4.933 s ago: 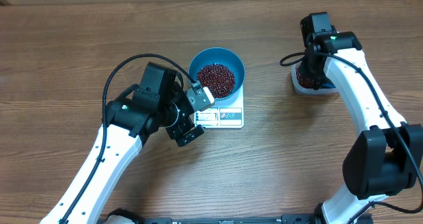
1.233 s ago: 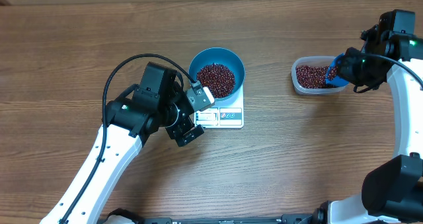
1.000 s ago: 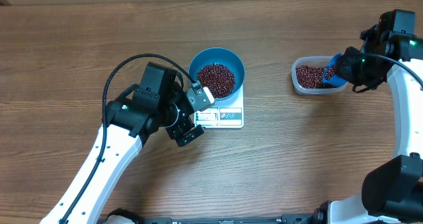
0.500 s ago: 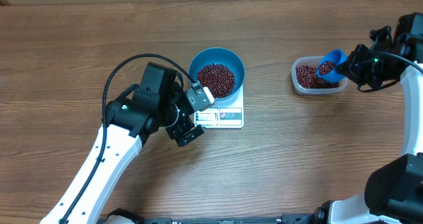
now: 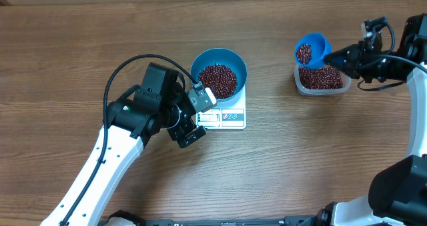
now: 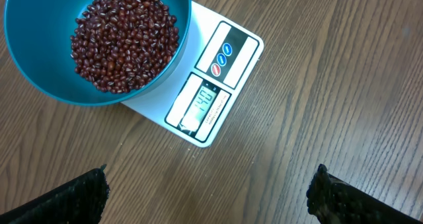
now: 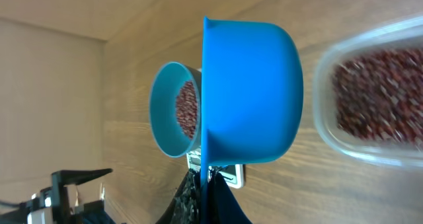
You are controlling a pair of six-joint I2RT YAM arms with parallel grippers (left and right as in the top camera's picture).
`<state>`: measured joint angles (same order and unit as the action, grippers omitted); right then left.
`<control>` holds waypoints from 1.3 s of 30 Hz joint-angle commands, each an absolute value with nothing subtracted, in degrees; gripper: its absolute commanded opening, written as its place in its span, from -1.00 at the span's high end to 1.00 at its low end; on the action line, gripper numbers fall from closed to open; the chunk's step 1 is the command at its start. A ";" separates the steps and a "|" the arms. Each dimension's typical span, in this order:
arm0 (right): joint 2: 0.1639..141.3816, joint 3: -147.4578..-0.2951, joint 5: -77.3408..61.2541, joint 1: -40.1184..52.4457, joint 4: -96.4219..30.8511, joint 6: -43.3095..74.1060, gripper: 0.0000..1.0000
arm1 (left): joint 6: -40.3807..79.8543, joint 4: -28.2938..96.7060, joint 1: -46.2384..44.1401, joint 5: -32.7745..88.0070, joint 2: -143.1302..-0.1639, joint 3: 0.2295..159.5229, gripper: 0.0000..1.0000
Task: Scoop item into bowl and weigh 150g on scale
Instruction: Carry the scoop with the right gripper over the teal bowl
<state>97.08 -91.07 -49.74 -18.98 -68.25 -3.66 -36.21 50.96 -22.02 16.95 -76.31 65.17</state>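
Observation:
The teal-blue bowl point(image 5: 235, 65) stands on the white scale point(image 5: 230, 118), and a heap of dark red-brown beans point(image 5: 217, 81) fills its middle. My left gripper point(image 5: 198, 117) is open, just left of the scale's display, with nothing between its fingers. In the left wrist view the bowl point(image 6: 26, 45), its beans point(image 6: 122, 39) and the scale point(image 6: 225, 59) lie ahead of the wide-apart fingertips point(image 6: 86, 192). My right gripper point(image 5: 340, 55) is shut on the handle of a small blue scoop point(image 5: 311, 49). The scoop carries beans and hangs above the tub's left end.
A clear plastic tub point(image 5: 340, 87) of beans point(image 5: 323, 77) sits at the right on the wooden table. In the right wrist view the scoop point(image 7: 251, 92) blocks much of the scene, with the bowl point(image 7: 162, 112) beyond it and the tub point(image 7: 370, 92) at right.
My right gripper has lifted the scoop, loaded with beans, out of the tub and swung it left and up over the tub's left end. The left arm has not moved.

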 commanded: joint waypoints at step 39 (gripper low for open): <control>96.36 -92.71 -17.30 20.91 -58.06 5.61 0.93 | -37.30 50.72 -22.15 17.41 -76.62 64.86 -0.99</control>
